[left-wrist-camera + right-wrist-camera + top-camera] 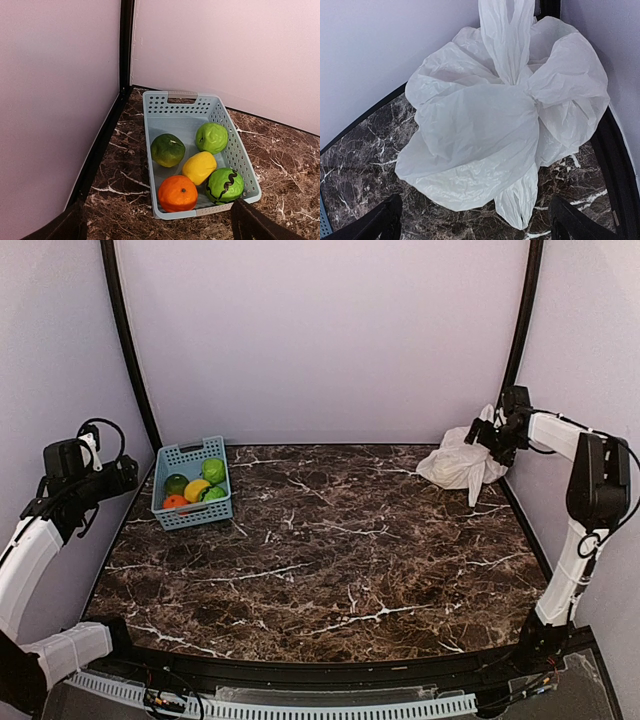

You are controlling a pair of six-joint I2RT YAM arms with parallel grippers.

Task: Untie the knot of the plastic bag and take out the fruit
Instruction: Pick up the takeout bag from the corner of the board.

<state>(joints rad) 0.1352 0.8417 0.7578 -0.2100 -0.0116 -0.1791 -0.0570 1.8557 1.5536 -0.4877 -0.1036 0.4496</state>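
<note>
At the left, the left gripper (pixel 122 478) hangs with jaws spread and empty. The blue basket (pixel 195 516) sits just ahead of it, its long side running away from the claw, with five fruits (pixel 199 167) inside. In the far right corner the plastic bag (pixel 458 466) lies limp on the marble table (pixel 330 560) directly before the right gripper (pixel 486 440), which is also spread wide and grasps nothing. The right arm is by far the nearer one to the bag. The emptying looks done.
</note>
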